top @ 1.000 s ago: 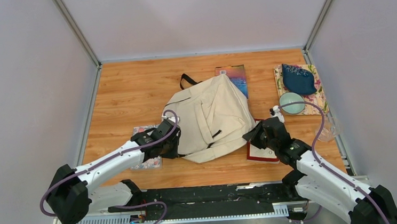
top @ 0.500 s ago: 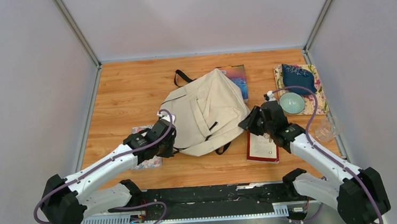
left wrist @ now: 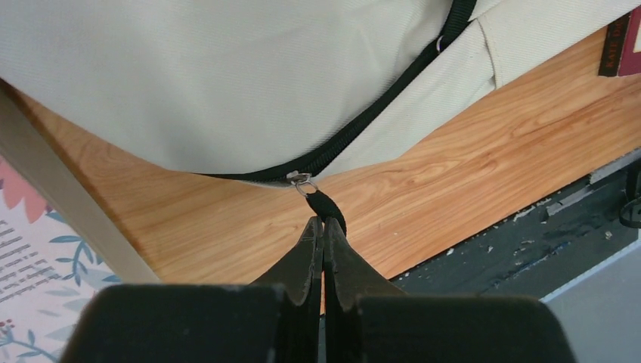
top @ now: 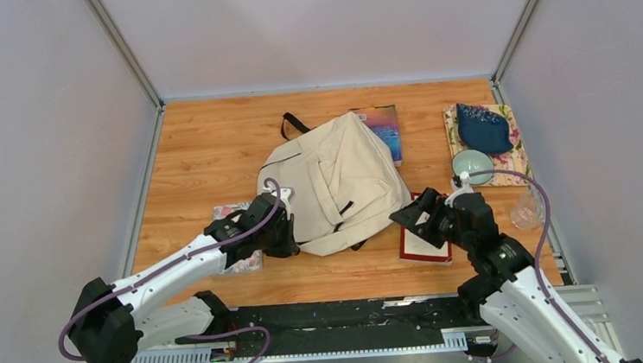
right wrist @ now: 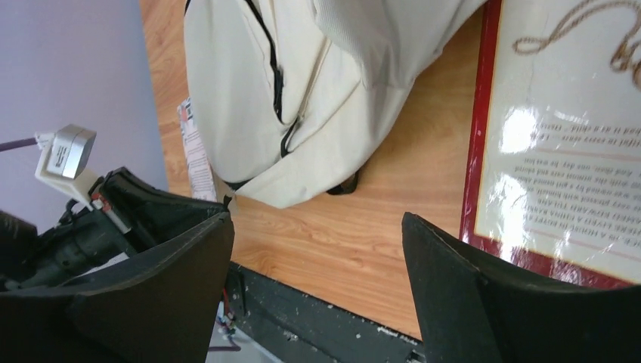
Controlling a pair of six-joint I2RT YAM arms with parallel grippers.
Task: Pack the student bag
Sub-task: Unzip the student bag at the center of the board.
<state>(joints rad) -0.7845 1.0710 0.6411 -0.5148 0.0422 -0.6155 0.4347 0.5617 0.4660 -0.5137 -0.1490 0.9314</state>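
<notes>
The student bag (top: 336, 189) is a cream canvas backpack lying flat mid-table, and it also shows in the left wrist view (left wrist: 227, 76) and the right wrist view (right wrist: 302, 91). My left gripper (top: 286, 239) (left wrist: 323, 224) is at its near-left corner, shut on the black zipper pull (left wrist: 327, 206) at the end of the black zipper (left wrist: 378, 113). My right gripper (top: 418, 215) (right wrist: 317, 219) hovers open beside the bag's near-right edge. It holds nothing, and only bare wood lies between its fingers.
A red-bordered book (top: 427, 242) (right wrist: 559, 151) lies under my right gripper. A colourful book (top: 383, 125) pokes out behind the bag. A floral booklet (top: 238, 262) lies near my left arm. At the right are a floral mat (top: 518, 162), blue pouch (top: 483, 127), teal bowl (top: 473, 167) and clear cup (top: 528, 210).
My right gripper let go of the bag's right side, opened wide and rose a little. The bag shifted slightly away and left. My left gripper stayed shut on the zipper pull.
</notes>
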